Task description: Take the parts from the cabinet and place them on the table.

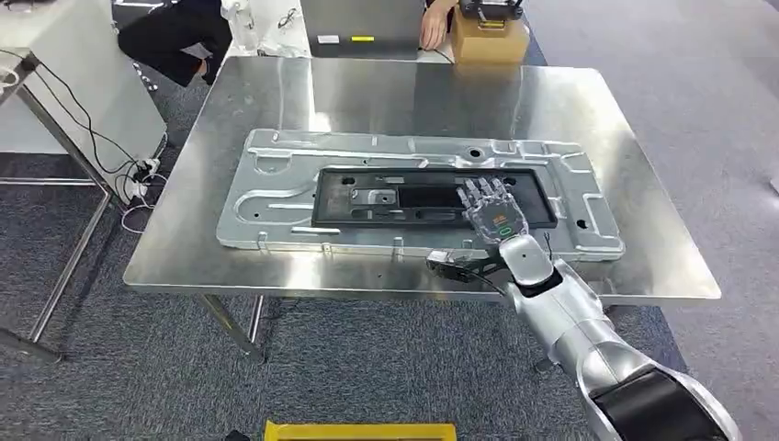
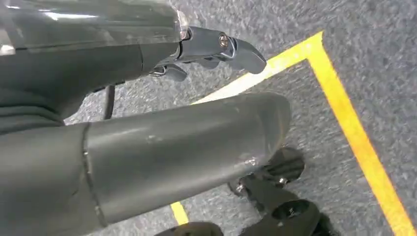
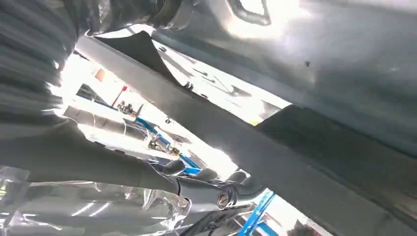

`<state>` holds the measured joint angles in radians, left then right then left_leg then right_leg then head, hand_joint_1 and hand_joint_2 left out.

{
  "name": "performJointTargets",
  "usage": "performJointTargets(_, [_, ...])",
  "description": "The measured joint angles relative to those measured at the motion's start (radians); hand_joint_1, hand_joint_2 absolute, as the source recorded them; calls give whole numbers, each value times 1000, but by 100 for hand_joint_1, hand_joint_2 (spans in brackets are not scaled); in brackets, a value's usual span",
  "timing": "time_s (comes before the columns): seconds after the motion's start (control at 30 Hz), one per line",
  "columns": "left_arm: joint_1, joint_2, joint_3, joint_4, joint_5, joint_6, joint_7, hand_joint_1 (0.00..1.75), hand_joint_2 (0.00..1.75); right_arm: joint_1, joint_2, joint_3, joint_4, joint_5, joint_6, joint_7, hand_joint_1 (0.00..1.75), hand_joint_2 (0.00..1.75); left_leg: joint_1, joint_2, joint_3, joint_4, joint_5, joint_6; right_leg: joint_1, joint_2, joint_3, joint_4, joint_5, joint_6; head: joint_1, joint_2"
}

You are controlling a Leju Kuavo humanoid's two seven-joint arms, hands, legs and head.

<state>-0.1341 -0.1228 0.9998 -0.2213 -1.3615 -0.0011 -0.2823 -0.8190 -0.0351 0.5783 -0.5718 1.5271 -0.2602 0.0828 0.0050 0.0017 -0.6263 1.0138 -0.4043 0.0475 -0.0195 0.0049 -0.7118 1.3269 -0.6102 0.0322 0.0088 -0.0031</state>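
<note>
A large silver panel (image 1: 276, 197) with a black frame (image 1: 342, 208) on it lies flat across the steel table (image 1: 634, 220). The right hand (image 1: 492, 213), fingers spread, rests on the frame at four o'clock. The left hand (image 2: 216, 49) hangs empty, fingers loosely apart, above grey carpet (image 2: 373, 59).

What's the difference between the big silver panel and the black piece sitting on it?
The silver panel is pale, shiny pressed metal; the black frame is dark and matte. The panel is clearly larger, and the frame lies within its outline, on top of it. The frame has a long opening through its middle, while the panel shows only ribs and small holes. The robot's right hand rests over the frame's right part. Both lie flat along the steel table.
</note>
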Motion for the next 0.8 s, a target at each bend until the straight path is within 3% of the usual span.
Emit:
performJointTargets(0.03, [0, 0, 0, 0, 0, 0, 0, 0, 0, -2, 0, 0, 0, 2, 0, 0, 0, 175, -4, 0, -7, 0, 6, 1, 5, 0, 34, -39, 21, -9, 0, 0])
performJointTargets(0.1, [1, 0, 0, 0, 0, -1, 0, 0, 0, -9, 0, 0, -3, 3, 0, -1, 0, 175, -9, -2, -22, -1, 21, 0, 22, 0, 153, -213, 82, -35, 0, 0])
performJointTargets(0.13, [0, -4, 0, 0, 0, -2, 0, 0, 0, -16, 0, -1, -6, 4, 0, -2, 0, 175, -8, -1, -25, 1, 28, -1, 36, 0, 219, -306, 84, -52, 0, 0])
performJointTargets(0.17, [2, -5, 0, 0, 0, -2, 0, 0, 0, -15, 2, -2, -8, 4, 3, -3, 0, 175, -11, -3, -27, -2, 36, -8, 39, -7, 227, -327, 80, -52, -1, 0])
performJointTargets(0.2, [1, -6, 0, 0, 1, -2, 0, 0, 0, -10, 4, -2, -8, 4, 6, -4, 0, 175, -6, -3, -24, -6, 42, -12, 45, -5, 220, -327, 100, -52, 1, 0])
performJointTargets(0.27, [-1, -6, 0, 0, 1, -2, 1, 0, 0, 6, 5, -2, -7, 6, 12, -6, 0, 175, -3, -4, -27, -14, 62, -22, 48, -5, 216, -337, 108, -60, 2, 0])
performJointTargets(0.3, [2, -5, 0, 0, 1, -2, 3, 0, 0, 15, 8, -2, -7, 8, 12, -7, 0, 175, -10, -7, -30, -24, 71, -31, 39, -6, 212, -354, 128, -65, 1, 0])
performJointTargets(0.33, [2, -2, 0, 0, 1, -2, 4, 0, 0, 18, 11, -2, -7, 8, 12, -8, 0, 175, -6, -8, -40, -7, 39, -32, 33, -12, 207, -365, 146, -63, 2, 0])
performJointTargets(0.37, [3, -1, 0, 0, 1, -2, 7, 0, 0, 22, 16, -2, -7, 10, 12, -8, 0, 175, -6, -8, -59, 36, -24, -38, 30, -9, 193, -369, 161, -73, -1, 0])
performJointTargets(0.4, [3, -1, 0, 0, 1, -2, 7, 0, 0, 25, 17, -2, -7, 12, 11, -8, 0, 175, -2, -7, -81, 112, -92, -46, 28, -9, 175, -369, 173, -71, -1, 0])
performJointTargets(0.43, [3, -1, 0, 0, 1, -2, 7, 0, 0, 26, 17, -2, -7, 12, 10, -8, 0, 175, 2, -7, -99, 188, -138, -51, 27, -9, 160, -366, 183, -70, -1, 0])
performJointTargets(0.47, [3, -1, 0, 0, 1, -2, 7, 0, 0, 26, 17, -2, -7, 12, 10, -6, 0, 175, 6, -7, -111, 257, -164, -58, 26, -10, 144, -364, 192, -68, -1, 0])
performJointTargets(0.5, [4, 0, 0, 0, 1, -1, 8, 0, 0, 28, 17, -2, -7, 14, 10, -6, 0, 175, 9, -6, -108, 292, -157, -64, 23, -10, 129, -360, 200, -64, -1, 0])
performJointTargets(0.53, [4, 2, 0, 0, 1, -1, 8, 0, 0, 28, 17, -2, -7, 15, 9, -5, 0, 175, 12, -6, -86, 285, -129, -69, 20, -11, 112, -354, 209, -59, -1, 0])
performJointTargets(0.6, [3, 4, 0, 0, 1, 0, 9, 0, 0, 24, 17, -2, -7, 20, 10, -5, 0, 175, 19, -5, 10, 173, -72, -79, 12, -10, 81, -338, 221, -48, -1, 0])
performJointTargets(0.63, [0, 4, 0, 0, 1, 0, 9, 0, 0, 27, 17, -2, -6, 23, 12, -5, 0, 175, 24, -5, 78, 88, -75, -83, 11, -10, 70, -324, 225, -41, -1, 0])
performJointTargets(0.67, [-3, 4, 0, 0, 1, 0, 9, 0, 0, 34, 17, -2, -7, 26, 11, -3, 0, 175, 20, -7, 131, 12, -109, -82, 15, -9, 53, -310, 226, -35, -1, 0])
performJointTargets(0.7, [-4, 4, 0, 0, 2, 0, 9, 0, 0, 37, 16, -2, -7, 29, 10, -3, 0, 175, 14, -13, 128, 5, -116, -62, 13, -11, 48, -304, 233, -28, 1, 0])
performJointTargets(0.77, [-3, 4, 0, 0, 2, -1, 9, 0, 0, 44, 20, -1, -7, 33, 10, -5, 0, 175, 9, -11, 112, 9, -110, -50, 12, -10, 46, -306, 250, -14, 0, 0])
performJointTargets(0.8, [-2, 4, 0, 0, 2, -1, 9, 0, 0, 47, 20, -1, -6, 33, 11, -5, 0, 175, 12, -8, 106, 3, -100, -35, 12, -8, 42, -310, 258, -6, 1, 0])
